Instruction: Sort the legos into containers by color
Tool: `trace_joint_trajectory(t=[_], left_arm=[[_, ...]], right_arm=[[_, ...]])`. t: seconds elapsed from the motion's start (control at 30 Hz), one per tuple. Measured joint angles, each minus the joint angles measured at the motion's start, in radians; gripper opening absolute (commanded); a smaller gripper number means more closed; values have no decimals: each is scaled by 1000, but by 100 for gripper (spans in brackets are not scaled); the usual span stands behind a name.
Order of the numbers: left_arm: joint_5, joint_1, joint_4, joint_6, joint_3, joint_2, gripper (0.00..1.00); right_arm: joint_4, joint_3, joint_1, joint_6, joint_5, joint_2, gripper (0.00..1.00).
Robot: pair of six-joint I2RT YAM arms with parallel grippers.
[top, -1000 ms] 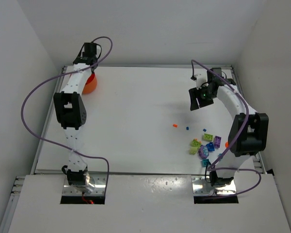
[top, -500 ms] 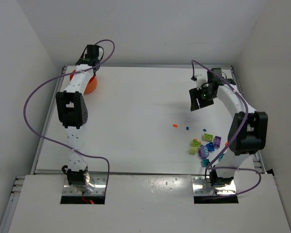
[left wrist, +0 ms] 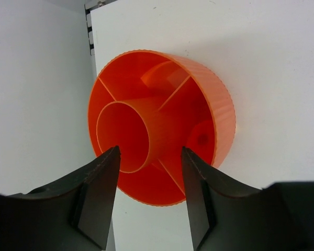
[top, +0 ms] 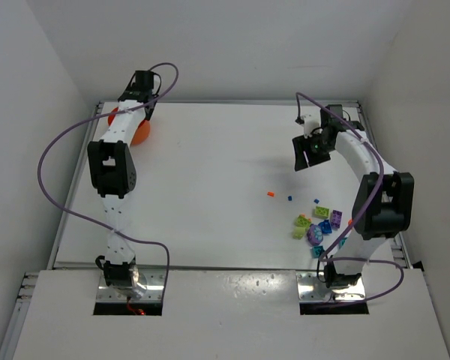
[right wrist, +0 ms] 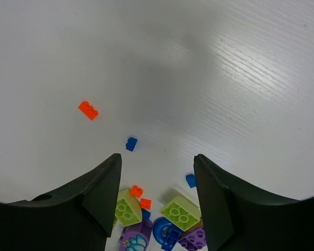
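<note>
The left pincer (left wrist: 150, 150) is apart, and the orange bowl (left wrist: 206, 104) lies just ahead, its near rim between the fingers; whether they touch I cannot tell. The right pincer (right wrist: 157, 157), also apart, hangs over the desk (right wrist: 235, 73), with an orange brick (right wrist: 88, 110) outside one finger and a blue bit (right wrist: 131, 144) and the mixed heap (right wrist: 180, 212) between them.

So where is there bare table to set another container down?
The middle of the table is bare, from the orange bowl at the far left to the right gripper. Crowded: the lego pile at near right, with an orange brick and blue bit straying leftward.
</note>
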Motion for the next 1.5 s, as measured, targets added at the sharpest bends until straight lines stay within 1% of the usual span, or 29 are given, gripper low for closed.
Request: trace_joint_trajectory(t=[0.07, 0.1, 0.2, 0.23, 0.27, 0.33, 0.37, 0.5, 0.67, 0.8, 0.9, 1.03, 1.07, 1.23, 1.33, 1.5], left_arm=[[3, -2, -1, 0, 0, 0, 56], [5, -4, -2, 0, 0, -2, 56], [32, -16, -9, 1, 0, -19, 60], [47, -23, -13, 1, 0, -30, 62], [69, -31, -18, 0, 0, -45, 66], [129, -57, -31, -3, -10, -97, 67], [162, -73, -39, -8, -16, -126, 70], [286, -137, -61, -48, -31, -239, 72], [421, -195, -70, -117, -80, -323, 72], [501, -199, -88, -156, -148, -329, 74], [554, -199, -124, -165, -167, -328, 75], [602, -208, -135, -160, -145, -324, 78], [609, -214, -145, -158, -123, -317, 78], [624, -259, -185, -136, 49, -251, 80], [618, -296, -201, -126, 70, -249, 82], [583, -346, -225, -116, 71, -246, 83]], right_arm=[[-1, 0, 0, -9, 0, 0, 55], [-2, -2, 0, -18, 1, 0, 55], [-4, -33, -2, -68, 4, -13, 50], [-13, -51, -2, -87, 6, -22, 50], [-19, -74, -4, -114, 8, -35, 48], [-46, -130, -9, -174, 9, -78, 45], [-65, -155, -13, -204, 12, -102, 43], [-114, -237, -38, -289, 69, -194, 42], [-158, -261, -158, -292, 175, -246, 42], [-206, -261, -294, -292, 239, -248, 42], [-219, -279, -367, -322, 278, -266, 42], [-237, -340, -392, -374, 312, -320, 54], [-242, -350, -395, -383, 315, -324, 56], [-241, -375, -420, -394, 326, -324, 59], [-227, -393, -428, -380, 330, -327, 59], [-178, -503, -433, -339, 322, -356, 59]])
